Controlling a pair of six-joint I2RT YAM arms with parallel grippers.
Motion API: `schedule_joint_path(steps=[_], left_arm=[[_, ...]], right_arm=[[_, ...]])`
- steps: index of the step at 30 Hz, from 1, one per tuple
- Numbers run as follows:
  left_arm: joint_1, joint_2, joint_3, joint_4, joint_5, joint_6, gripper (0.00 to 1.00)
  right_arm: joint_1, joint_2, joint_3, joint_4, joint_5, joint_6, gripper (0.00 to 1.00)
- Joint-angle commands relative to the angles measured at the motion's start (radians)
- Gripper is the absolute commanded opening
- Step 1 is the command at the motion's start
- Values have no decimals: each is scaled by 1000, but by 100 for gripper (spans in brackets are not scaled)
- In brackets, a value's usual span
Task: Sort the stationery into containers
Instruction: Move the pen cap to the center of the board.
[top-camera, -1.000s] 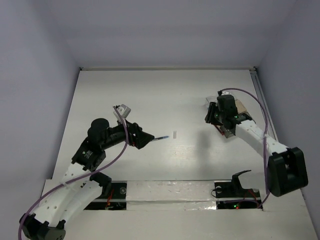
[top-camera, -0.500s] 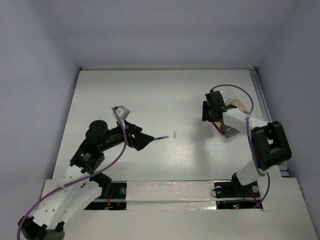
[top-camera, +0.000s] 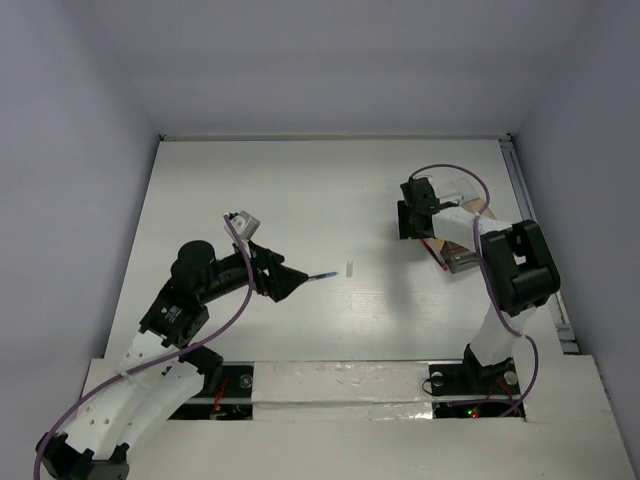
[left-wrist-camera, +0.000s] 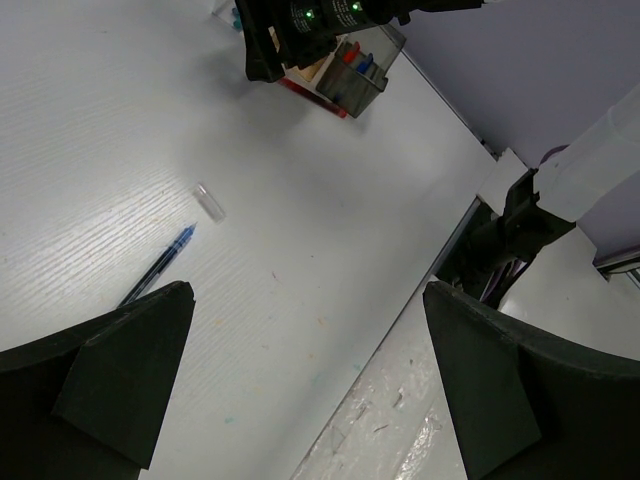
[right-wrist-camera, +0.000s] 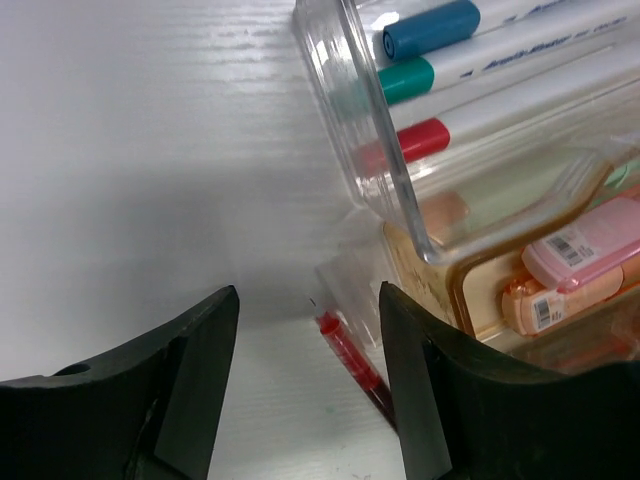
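My right gripper hangs open, low over the table at the left end of the containers. A red pen lies on the table between its fingers, close to the right finger and against the container wall. The clear box holds blue-, green- and red-capped markers; the orange box holds pink pieces. My left gripper is wide open and empty. A blue pen lies just ahead of it, with a small clear cap beyond.
The taped near edge of the table runs between the bases of my arms. A rail lines the right side of the table behind the containers. White walls close the workspace at the back and sides.
My right gripper has moved left and farther back along the containers, and its jaws have widened. The right elbow has swung in over the table. The left arm has barely moved.
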Motion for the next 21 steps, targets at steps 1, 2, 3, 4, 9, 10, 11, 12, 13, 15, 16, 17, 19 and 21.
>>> schedule_joint_path(steps=[1, 2, 3, 4, 9, 10, 11, 12, 13, 15, 16, 17, 19, 21], left_arm=[[-6, 2, 10, 27, 0, 13, 99], [-6, 3, 10, 27, -2, 13, 99], [-6, 3, 8, 27, -2, 13, 99], [-6, 3, 10, 27, -2, 13, 99], [-6, 3, 8, 27, -2, 13, 99], [-6, 3, 8, 26, -2, 13, 99], [-6, 2, 8, 27, -2, 11, 99], [-6, 3, 10, 27, -2, 11, 99], [-6, 3, 10, 27, -3, 11, 99], [-6, 2, 8, 27, -2, 11, 99], [-6, 2, 8, 27, -2, 11, 99], [-6, 3, 8, 27, -3, 11, 99], [-6, 3, 8, 27, -2, 11, 99], [-6, 3, 8, 27, -3, 11, 99]], right_arm=[[8, 25, 45, 22, 23, -29, 63], [8, 28, 49, 18, 19, -17, 62], [8, 28, 51, 13, 16, -6, 61], [8, 30, 56, 4, 5, 0, 60], [8, 36, 62, -29, -33, 57, 53], [8, 36, 62, -32, -33, 60, 52], [8, 36, 62, -32, -35, 62, 50], [8, 38, 72, -38, -40, 65, 47], [8, 38, 77, -45, -47, 65, 46], [8, 36, 83, -50, -49, 68, 45], [8, 30, 83, -45, -50, 68, 44], [8, 30, 85, -48, -50, 63, 41], [8, 28, 91, -59, -35, 57, 37], [8, 30, 92, -64, -23, 50, 35]])
